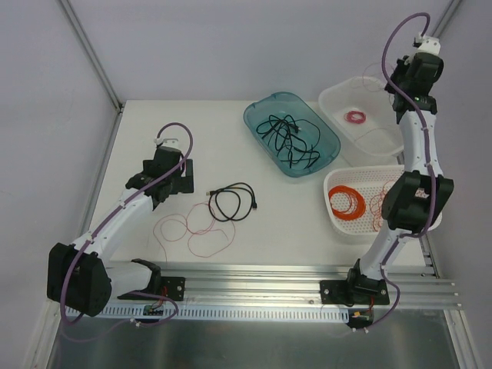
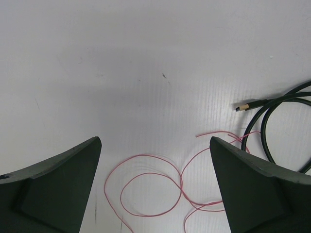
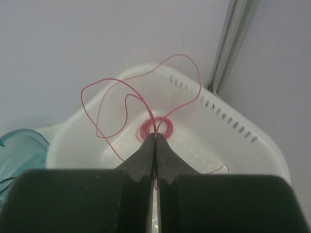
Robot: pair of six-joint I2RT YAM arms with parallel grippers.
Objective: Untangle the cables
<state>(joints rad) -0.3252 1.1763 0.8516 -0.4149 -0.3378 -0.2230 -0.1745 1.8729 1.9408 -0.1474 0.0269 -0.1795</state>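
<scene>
Where the right hand (image 3: pixel 155 137) pinches it, a red wire (image 3: pixel 182 55) loops outward.

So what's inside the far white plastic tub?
The white plastic tub holds a small pink ring-shaped coil. The shut right pincer, gripping thin red wire, hides some of the tub in wrist view.

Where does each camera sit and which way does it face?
Top external: above and behind, looking down on the table; left arm, right arm show.
Left wrist: faces down at red loops and black cord; open left gripper shows.
Right wrist: looks into the white bin; shut right gripper pinches red wire.
Shared: top and left wrist see loops, cord.
</scene>
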